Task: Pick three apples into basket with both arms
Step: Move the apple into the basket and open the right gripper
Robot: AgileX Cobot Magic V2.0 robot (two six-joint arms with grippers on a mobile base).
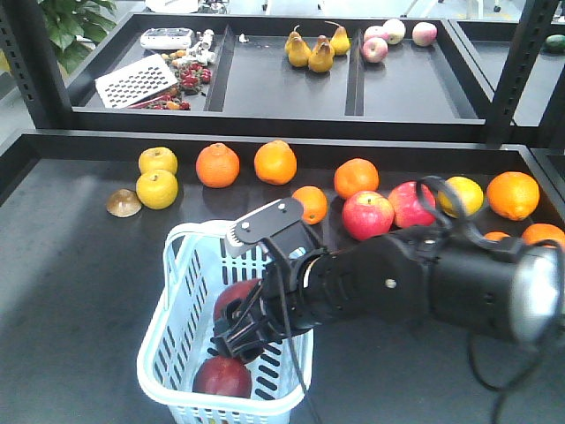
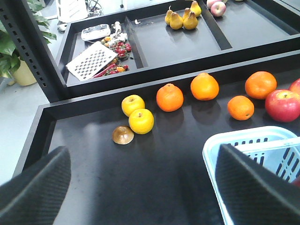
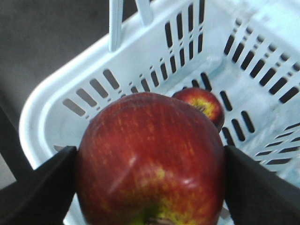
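Over basket (image 3: 154, 70) — apple (image 3: 150, 159) between right gripper (image 3: 150, 183) fingers.

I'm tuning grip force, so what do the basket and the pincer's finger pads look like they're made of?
The basket looks like moulded plastic, pale blue-white with a slight sheen: thin rigid walls and evenly cut slots. The right pincer has fingers that look matte black, likely rubber or textured plastic; the left pincer shows fine dimpling on its fingers. Exact material can't be confirmed.

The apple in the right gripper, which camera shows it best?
The right wrist view: the held apple fills the frame, clamped between both fingers over the basket. The front view shows only a sliver behind the right gripper; the left wrist view shows a sliver of it.
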